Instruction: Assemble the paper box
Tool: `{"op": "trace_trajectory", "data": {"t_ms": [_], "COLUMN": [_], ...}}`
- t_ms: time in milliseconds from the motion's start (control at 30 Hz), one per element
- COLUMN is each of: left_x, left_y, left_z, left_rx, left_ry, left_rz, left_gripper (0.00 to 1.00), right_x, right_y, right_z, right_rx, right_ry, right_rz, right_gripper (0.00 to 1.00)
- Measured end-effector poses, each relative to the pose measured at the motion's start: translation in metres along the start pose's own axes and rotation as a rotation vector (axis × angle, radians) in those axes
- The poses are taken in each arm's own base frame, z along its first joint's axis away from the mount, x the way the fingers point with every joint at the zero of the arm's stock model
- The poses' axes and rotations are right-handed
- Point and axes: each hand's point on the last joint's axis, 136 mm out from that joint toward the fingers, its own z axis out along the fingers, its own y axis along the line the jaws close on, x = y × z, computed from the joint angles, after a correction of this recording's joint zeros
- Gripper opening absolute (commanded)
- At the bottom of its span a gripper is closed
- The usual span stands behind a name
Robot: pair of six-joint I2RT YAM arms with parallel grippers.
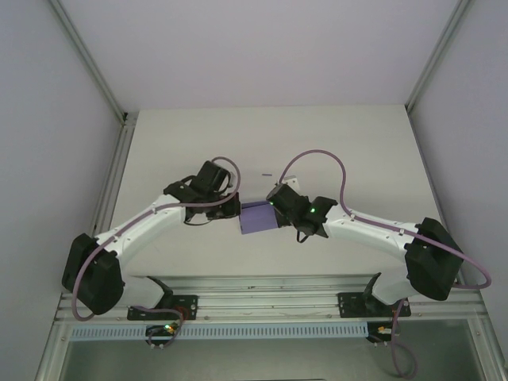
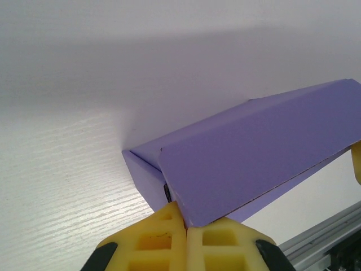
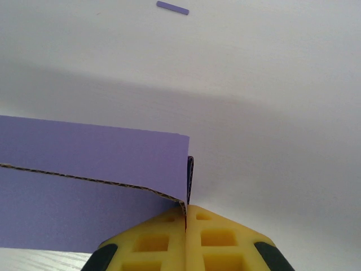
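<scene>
The paper box point(image 1: 258, 217) is a partly folded piece of purple card, held just above the white table between my two grippers. My left gripper point(image 1: 236, 208) is at its left end and my right gripper point(image 1: 279, 208) at its right end. In the left wrist view the yellow fingers point(image 2: 163, 226) of the left gripper point(image 2: 186, 219) are pressed together on the near corner of a raised purple panel point(image 2: 254, 152). In the right wrist view the right gripper point(image 3: 186, 208) is shut on the corner of an upright purple wall point(image 3: 96, 149), whose corrugated edge runs off to the left.
A small loose purple strip point(image 1: 267, 171) lies on the table point(image 1: 357, 151) just behind the box, also seen far off as a strip point(image 3: 172, 8) in the right wrist view. Metal frame rails point(image 1: 270, 286) run along the near edge, and grey walls enclose the sides.
</scene>
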Motion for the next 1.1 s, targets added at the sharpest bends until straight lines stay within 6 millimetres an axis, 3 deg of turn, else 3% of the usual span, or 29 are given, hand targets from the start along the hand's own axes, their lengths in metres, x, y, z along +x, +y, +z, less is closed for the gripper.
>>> {"op": "trace_trajectory", "data": {"t_ms": [400, 467, 567, 733, 833, 933, 1100], "left_x": [0.007, 0.007, 0.007, 0.006, 0.005, 0.004, 0.003], "left_y": [-0.002, -0.003, -0.004, -0.004, -0.003, -0.006, -0.008], "left_z": [0.013, 0.014, 0.016, 0.016, 0.016, 0.018, 0.021], "left_rx": [-0.063, -0.070, -0.075, -0.091, -0.099, -0.107, -0.129], "left_ry": [-0.032, -0.041, -0.054, -0.071, -0.081, -0.087, -0.094], "left_rz": [0.054, 0.061, 0.074, 0.085, 0.088, 0.097, 0.111], "left_gripper": [0.00, 0.00, 0.00, 0.00, 0.00, 0.00, 0.00], "right_x": [0.002, 0.003, 0.007, 0.018, 0.020, 0.008, -0.014], "right_y": [-0.008, -0.009, -0.011, -0.014, -0.017, -0.010, -0.006], "right_z": [0.000, -0.001, -0.005, -0.015, -0.018, -0.025, -0.045], "right_rx": [0.048, 0.052, 0.035, -0.040, -0.095, -0.175, -0.260], "right_ry": [-0.016, -0.019, -0.024, -0.005, 0.006, -0.023, -0.101], "right_rz": [0.015, 0.024, 0.036, 0.068, 0.108, 0.159, 0.203], "right_gripper": [0.00, 0.13, 0.11, 0.39, 0.47, 0.64, 0.68]}}
